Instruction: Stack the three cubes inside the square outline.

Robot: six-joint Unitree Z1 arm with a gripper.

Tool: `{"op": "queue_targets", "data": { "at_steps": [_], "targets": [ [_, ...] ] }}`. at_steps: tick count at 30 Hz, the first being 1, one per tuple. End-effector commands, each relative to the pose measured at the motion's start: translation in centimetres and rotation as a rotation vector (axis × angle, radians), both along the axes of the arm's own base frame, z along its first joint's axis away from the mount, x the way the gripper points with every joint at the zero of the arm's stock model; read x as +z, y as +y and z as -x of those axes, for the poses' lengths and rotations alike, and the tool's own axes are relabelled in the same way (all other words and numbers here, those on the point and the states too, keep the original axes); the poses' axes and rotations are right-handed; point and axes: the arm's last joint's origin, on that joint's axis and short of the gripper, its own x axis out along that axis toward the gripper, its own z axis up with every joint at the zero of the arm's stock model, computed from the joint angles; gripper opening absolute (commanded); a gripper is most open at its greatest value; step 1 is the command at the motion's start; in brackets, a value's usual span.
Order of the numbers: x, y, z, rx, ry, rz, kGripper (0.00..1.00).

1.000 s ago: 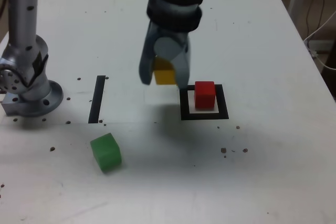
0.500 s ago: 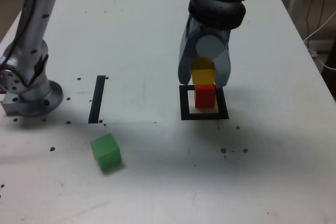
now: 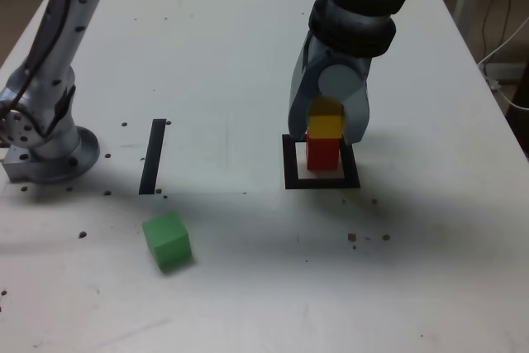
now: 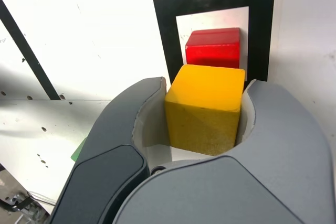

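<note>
My gripper (image 3: 326,128) is shut on the yellow cube (image 3: 325,123) (image 4: 206,107), which it holds directly over the red cube (image 3: 323,153) (image 4: 213,48). In the exterior view the yellow cube's underside meets the red cube's top; I cannot tell whether they touch. The red cube stands inside the square outline (image 3: 321,182) (image 4: 164,30), near its middle. The green cube (image 3: 167,240) lies alone on the white table at the exterior view's lower left, well away from the gripper.
A straight black tape strip (image 3: 153,155) lies on the table between the arm's metal base (image 3: 45,150) and the outline. Small dark specks dot the table. Cables hang past the table's edge at the exterior view's right.
The gripper carried the yellow cube toward the exterior view's right, from beside the outline to over the red cube, then lowered it a little.
</note>
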Motion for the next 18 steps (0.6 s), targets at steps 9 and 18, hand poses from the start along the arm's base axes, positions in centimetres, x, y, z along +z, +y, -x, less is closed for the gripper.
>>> {"op": "queue_targets", "data": {
  "at_steps": [9, 18],
  "targets": [
    [-1.0, 0.7, -0.2, 0.016, 0.033, 0.006, 0.19],
    [-1.7, 1.0, -0.5, 0.020, 0.044, 0.013, 0.19]
  ]
}}
